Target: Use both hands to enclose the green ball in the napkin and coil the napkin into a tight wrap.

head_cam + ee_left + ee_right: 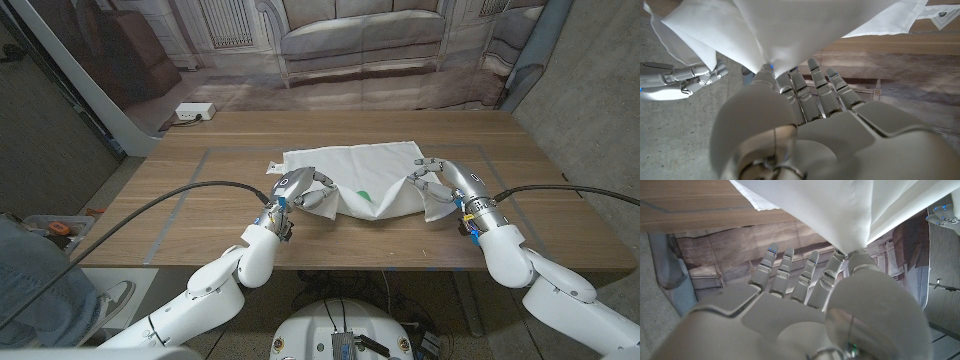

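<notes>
My left fingers (771, 75) are pinched on a near corner of the napkin (362, 170), thumb against a finger, the rest spread. Right fingers (842, 257) are doing the same on the other near corner, cloth gathered to a point between them. Both corners are lifted off the bench (200, 220), and the near edge sags between my hands. The green ball (364, 194) sits on the napkin behind that draped edge, showing as a green patch over the fold, about midway between my left hand (300, 188) and right hand (432, 178).

The risk as I see it: these are thin pinches, so a tug could slip a corner free, and pulling unevenly could roll the ball off the cloth. Both arms reach in from the near corners, hands angled toward each other, raised just over the bench.
</notes>
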### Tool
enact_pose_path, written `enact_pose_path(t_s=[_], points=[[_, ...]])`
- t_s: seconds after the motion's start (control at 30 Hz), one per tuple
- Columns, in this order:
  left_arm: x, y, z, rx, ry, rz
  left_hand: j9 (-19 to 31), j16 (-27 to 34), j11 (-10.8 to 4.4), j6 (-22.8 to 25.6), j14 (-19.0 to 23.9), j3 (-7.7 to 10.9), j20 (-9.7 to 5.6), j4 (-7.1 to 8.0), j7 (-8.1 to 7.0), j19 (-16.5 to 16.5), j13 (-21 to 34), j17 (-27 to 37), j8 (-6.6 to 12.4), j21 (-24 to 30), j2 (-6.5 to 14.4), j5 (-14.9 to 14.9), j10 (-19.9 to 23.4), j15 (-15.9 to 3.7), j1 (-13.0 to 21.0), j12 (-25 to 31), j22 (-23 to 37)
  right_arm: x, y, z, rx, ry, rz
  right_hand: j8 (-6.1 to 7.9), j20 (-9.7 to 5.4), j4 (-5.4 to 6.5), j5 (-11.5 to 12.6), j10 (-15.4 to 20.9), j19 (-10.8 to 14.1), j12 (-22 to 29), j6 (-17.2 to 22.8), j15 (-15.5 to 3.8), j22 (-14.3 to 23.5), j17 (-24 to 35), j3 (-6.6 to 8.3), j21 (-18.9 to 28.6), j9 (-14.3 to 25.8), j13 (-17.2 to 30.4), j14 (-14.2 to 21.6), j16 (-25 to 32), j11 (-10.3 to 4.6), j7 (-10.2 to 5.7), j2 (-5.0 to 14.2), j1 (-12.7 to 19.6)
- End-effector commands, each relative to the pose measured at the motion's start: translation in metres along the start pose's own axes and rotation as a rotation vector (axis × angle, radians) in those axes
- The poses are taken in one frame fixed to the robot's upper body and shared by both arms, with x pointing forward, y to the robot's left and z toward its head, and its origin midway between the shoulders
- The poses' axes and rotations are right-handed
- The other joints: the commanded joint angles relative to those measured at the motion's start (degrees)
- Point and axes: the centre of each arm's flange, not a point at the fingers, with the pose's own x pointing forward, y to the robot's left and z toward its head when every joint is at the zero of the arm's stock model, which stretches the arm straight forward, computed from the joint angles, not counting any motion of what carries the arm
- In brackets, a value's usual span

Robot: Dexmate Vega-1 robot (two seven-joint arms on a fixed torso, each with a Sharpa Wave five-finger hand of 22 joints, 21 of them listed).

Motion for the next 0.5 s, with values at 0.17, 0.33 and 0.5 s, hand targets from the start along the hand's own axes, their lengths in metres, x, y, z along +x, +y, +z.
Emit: enact_pose_path(t_s=[0.17, 0.33, 0.5], points=[[0.01, 0.014, -0.016, -0.173, 0.059, 0.03, 0.0, -0.3, 0.72, 1.6, -0.3, 1.09, 0.61, 0.7, 2.74, 0.0, 0.1, 0.1, -0.4, 0.1, 0.2, 0.2, 0.0, -3.73, -0.3, 0.1, 0.2, 0.04, -0.007, 0.009, -0.078, 0.024, 0.014, -0.39, -3.89, 0.09, -0.1, 0.4, -3.8, 0.0, 0.3, -2.73, 0.1, 0.2, 0.83, -1.3, 0.2, 0.1, -1.1, 0.1, -0.21, 0.16, 0.18, -0.9], [0.02, 0.019, -0.016, -0.204, 0.083, 0.005, 0.1, -0.2, 2.62, 0.6, -0.4, 3.62, 5.09, 2.17, 3.51, 0.2, 0.1, 0.1, -1.76, 0.2, -0.2, 0.4, -1.5, -1.71, -1.1, 0.1, 0.3, 0.051, -0.003, 0.007, -0.097, 0.042, 0.05, -0.38, -4.41, 0.14, -0.2, 0.2, -4.4, -0.1, 0.3, -3.19, 0.1, 0.2, 0.87, -1.4, 0.2, 0.1, -1.0, 0.1, -0.83, 0.15, 0.12, -1.1], [0.036, 0.023, -0.02, -0.256, 0.12, -0.007, 0.2, -0.2, 4.17, -0.5, -0.4, 5.57, 8.31, 3.22, 4.43, 2.5, 0.1, 0.2, -2.96, 1.0, -0.4, 0.7, -2.2, -0.4, -1.8, 0.2, 0.2, 0.062, 0.001, 0.001, -0.082, 0.067, 0.068, -0.38, -4.36, 0.17, -0.2, 0.3, -4.6, -0.1, 0.4, -3.55, 0.1, 0.2, 0.91, -1.4, 0.2, 0.1, -0.8, 0.2, -0.88, 0.14, 0.09, -1.2]])
